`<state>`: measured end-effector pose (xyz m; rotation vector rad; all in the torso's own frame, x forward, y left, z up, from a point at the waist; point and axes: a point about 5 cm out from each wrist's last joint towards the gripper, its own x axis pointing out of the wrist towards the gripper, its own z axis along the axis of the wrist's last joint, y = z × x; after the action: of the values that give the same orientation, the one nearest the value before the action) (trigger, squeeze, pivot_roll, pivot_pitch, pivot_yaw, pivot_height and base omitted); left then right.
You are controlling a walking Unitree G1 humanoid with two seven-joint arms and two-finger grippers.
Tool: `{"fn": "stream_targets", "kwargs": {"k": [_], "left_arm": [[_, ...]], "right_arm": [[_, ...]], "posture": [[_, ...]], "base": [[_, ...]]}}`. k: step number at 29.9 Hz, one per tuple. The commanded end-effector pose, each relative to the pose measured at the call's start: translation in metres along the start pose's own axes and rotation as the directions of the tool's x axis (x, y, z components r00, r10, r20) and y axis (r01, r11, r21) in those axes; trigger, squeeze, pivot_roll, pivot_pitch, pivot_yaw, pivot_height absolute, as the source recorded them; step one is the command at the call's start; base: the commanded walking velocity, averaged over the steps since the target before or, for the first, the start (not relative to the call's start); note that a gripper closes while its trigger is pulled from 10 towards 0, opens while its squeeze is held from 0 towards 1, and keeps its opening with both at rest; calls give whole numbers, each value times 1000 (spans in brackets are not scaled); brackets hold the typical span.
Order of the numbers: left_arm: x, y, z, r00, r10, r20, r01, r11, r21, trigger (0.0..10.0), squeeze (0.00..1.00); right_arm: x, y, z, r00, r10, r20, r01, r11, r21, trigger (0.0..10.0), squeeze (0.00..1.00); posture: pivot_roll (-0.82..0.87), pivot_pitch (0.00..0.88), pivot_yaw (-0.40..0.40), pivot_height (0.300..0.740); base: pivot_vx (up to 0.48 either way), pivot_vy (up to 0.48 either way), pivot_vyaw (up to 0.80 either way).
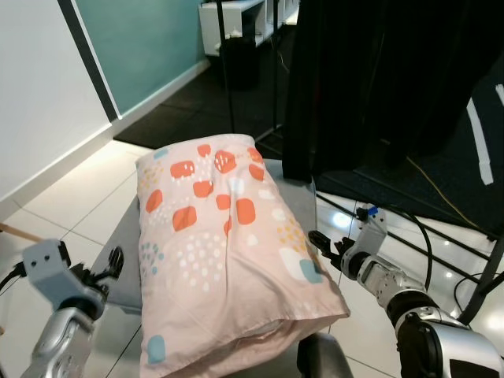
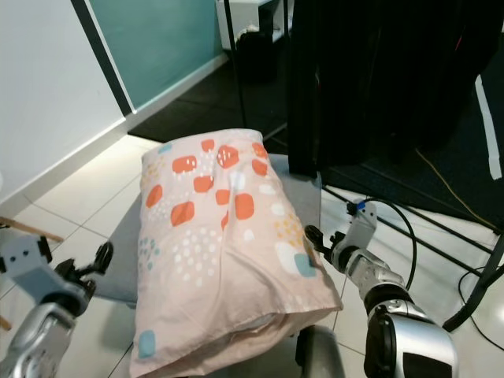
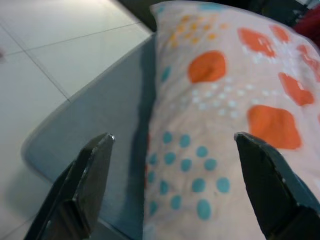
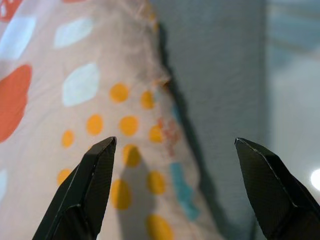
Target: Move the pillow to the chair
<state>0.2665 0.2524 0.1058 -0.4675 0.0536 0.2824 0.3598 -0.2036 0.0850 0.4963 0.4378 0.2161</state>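
A pale pink pillow [image 1: 220, 244] with orange, teal and white spots lies on the grey seat of a chair [image 1: 124, 236]. My left gripper [image 1: 110, 266] stands open just off the pillow's left side, a little apart from it. At the pillow's right edge my right gripper [image 1: 321, 244] is open too, with its fingertips close to the fabric. In the left wrist view the pillow [image 3: 225, 110] and the grey seat [image 3: 100, 125] lie between the two black fingers. The right wrist view has the pillow's seam [image 4: 155, 85] between the fingers, with nothing gripped.
A black curtain [image 1: 378, 79] hangs behind the chair on the right. Black cables [image 1: 425, 236] and a dark stand leg [image 1: 484, 283] cross the white tiled floor [image 1: 71, 197] on the right. A teal wall panel [image 1: 134, 39] and a white shelf [image 1: 228, 20] stand at the back.
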Motion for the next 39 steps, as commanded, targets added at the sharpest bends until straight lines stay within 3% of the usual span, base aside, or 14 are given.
{"fn": "stream_targets", "kwargs": {"k": [1,8,10,14,15,19,21,26,31,34,35,36,39], "left_arm": [[5,8,-10,997,55,-45,-59,994,-90,10000,0],[16,4,-16,995,65,-82,-76,987,-144,10000,0],[22,3,-17,994,67,-81,-81,980,-181,10000,0],[26,4,-16,995,67,-73,-81,972,-219,10000,0],[32,7,-16,996,65,-57,-79,955,-287,10000,0],[35,7,-17,997,61,-53,-75,948,-309,10000,0],[39,3,-25,997,14,-77,-42,926,-376,10000,0],[42,-8,-38,991,-54,-122,-6,899,-439,10000,0],[46,-22,-48,980,-140,-142,35,822,-568,10000,0],[46,-25,-49,976,-166,-138,52,801,-596,10000,0],[46,-29,-49,971,-199,-134,73,778,-624,10000,0],[46,-32,-50,964,-232,-132,93,756,-648,10000,0],[44,-37,-51,947,-291,-137,127,729,-672,10000,0]], "right_arm": [[5,11,-4,997,68,-45,-69,998,-5,10000,0],[9,25,-6,984,155,-92,-157,988,-15,10000,0],[11,35,-7,965,231,-124,-235,972,-11,10000,0],[11,39,-8,953,268,-144,-272,962,-13,10000,0],[12,46,-10,928,324,-187,-333,943,-18,10000,0],[11,50,-11,909,361,-209,-372,928,-16,10000,0],[11,58,-12,870,422,-254,-439,899,-8,10000,0],[12,66,-13,840,459,-288,-481,877,-5,10000,0],[12,74,-13,806,492,-328,-526,850,-19,10000,0],[11,74,-12,803,494,-333,-531,847,-25,10000,0],[11,73,-12,799,494,-342,-536,844,-32,10000,0],[10,72,-12,795,497,-347,-542,839,-40,0,0],[8,71,-11,783,511,-354,-560,827,-44,0,0]], "posture": [[-35,222,26,515],[-72,253,16,515],[-91,264,10,515],[-99,269,5,515],[-120,281,-12,515],[-130,290,-20,515],[-137,296,-34,515],[-145,296,-41,515],[-154,289,-50,515],[-157,286,-52,515],[-159,284,-51,515],[-160,280,-52,515],[-159,277,-53,515]], "base": [[0,0,0],[0,0,0],[0,0,0],[0,0,0],[0,0,0],[0,0,0],[0,0,0],[0,0,0],[0,0,0],[0,0,0],[0,0,0],[0,0,0],[0,0,0]]}}
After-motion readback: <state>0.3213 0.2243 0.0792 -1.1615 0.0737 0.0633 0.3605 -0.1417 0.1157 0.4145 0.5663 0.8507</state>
